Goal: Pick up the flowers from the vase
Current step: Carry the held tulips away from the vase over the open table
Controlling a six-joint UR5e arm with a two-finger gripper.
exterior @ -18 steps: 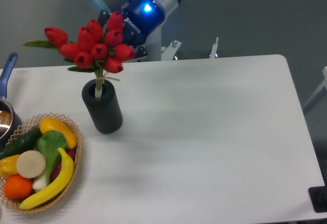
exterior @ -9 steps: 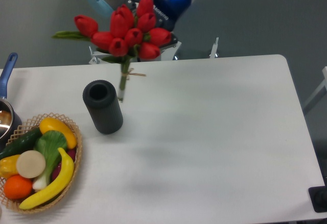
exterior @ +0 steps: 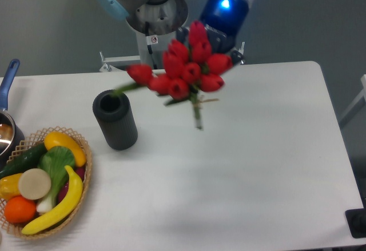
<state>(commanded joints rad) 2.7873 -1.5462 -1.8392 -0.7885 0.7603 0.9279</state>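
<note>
Fixed camera, the only view you have:

- The flowers (exterior: 186, 75) are out of the vase (exterior: 115, 119) and in the air, right of it and above the table (exterior: 257, 148). Red buds bunched up top, one bud sticking out left toward the vase mouth, a green leaf trailing left under it.
- Stems point down, slightly blurred, lower ends hanging free over the table, touching nothing. Twine tie shows faintly around the stems just below the buds.
- The gripper (exterior: 213, 39) sits behind the top right of the bunch, under the wrist with the blue light. Buds cover the fingers, so you cannot tell how the jaws stand or where they grip. The bunch hangs clear of any other support, right against the gripper.
- The vase stands upright on the left part of the table, mouth open, nothing in it. It is apart from the bunch; only the leaf tip reaches near its rim.
- Woven basket (exterior: 80, 148) at the front left corner, just beside the vase and below it in frame: yellow banana, orange, cucumber, leafy green, a pale round slice, a yellow pepper-like piece.
- A pot with a blue handle (exterior: 8, 76) is cut off by the left edge.
- The arm base (exterior: 155, 12) sits behind the table's far edge.
</note>
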